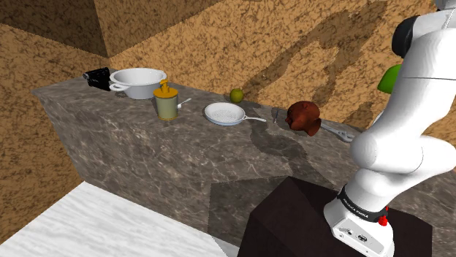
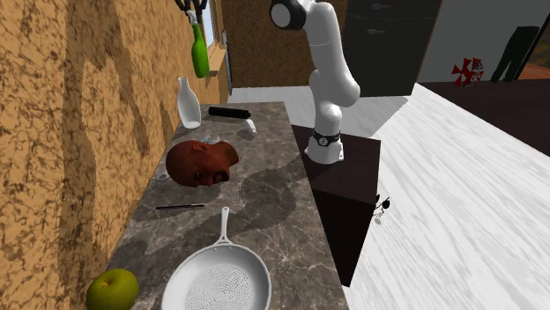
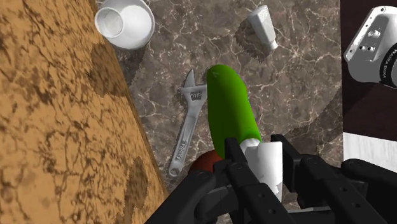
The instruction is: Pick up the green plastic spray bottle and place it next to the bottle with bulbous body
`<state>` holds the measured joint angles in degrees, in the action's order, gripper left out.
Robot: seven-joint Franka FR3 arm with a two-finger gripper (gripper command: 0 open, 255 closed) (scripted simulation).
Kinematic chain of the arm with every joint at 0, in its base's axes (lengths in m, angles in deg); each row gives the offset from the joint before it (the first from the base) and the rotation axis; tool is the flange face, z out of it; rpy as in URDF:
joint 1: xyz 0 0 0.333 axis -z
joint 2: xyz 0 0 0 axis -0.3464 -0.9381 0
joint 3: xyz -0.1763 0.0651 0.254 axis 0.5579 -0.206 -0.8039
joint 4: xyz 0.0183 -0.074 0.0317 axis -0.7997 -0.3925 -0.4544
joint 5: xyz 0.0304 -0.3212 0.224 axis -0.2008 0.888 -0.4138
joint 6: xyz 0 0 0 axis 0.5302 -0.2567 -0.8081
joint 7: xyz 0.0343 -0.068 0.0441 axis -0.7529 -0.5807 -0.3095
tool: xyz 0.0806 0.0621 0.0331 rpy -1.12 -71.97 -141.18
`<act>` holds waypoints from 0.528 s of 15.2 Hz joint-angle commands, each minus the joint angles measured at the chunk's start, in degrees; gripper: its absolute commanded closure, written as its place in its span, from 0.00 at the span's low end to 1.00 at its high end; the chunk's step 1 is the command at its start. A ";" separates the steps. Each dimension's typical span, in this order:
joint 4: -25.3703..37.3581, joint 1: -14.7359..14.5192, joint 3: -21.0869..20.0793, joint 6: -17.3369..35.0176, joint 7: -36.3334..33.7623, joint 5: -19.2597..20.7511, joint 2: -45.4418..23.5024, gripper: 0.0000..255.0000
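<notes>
A brown mottled wall [image 1: 219, 44] backs a long dark marble counter [image 1: 146, 153]. The white arm [image 1: 409, 124] rises from its dark stand [image 1: 292, 219] and bends over the counter's end nearest the stand.

Along the counter stand a white pot [image 1: 137, 80] at the far end, a white pan [image 2: 218, 282] in the middle, and a red-brown head [image 2: 203, 163] lying nearer the arm.

The gripper [image 3: 257, 153] is clamped on the white neck of the green bottle [image 3: 229, 108], a black finger pressed to each side of it. The bottle hangs base down in the air, clear of the counter and close to the wall; in the wrist view its base sits over the head of a wrench [image 3: 186, 124] lying flat on the marble. The white bottle [image 2: 186, 104], round-bodied and narrow-necked, stands upright by the wall just beyond, below the green bottle and apart from it.

A black bar [image 2: 229, 113] lies near the white bottle, with a small white shaker [image 3: 262, 25] on its side close by. A yellow jar [image 1: 166, 102] stands beside the pot, and a green apple [image 2: 112, 289] rests by the wall next to the pan.
</notes>
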<state>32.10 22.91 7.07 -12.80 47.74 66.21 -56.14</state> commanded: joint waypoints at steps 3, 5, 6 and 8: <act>-8.78 -5.65 0.91 5.83 -0.81 4.03 3.92 1.00; -12.34 -7.69 1.11 8.29 -1.33 5.62 5.60 1.00; -14.00 -8.59 1.17 9.46 -1.60 6.35 6.39 1.00; -17.11 -10.18 1.25 11.70 -2.13 7.69 7.87 1.00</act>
<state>17.29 14.15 8.21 -2.60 46.11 72.66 -49.67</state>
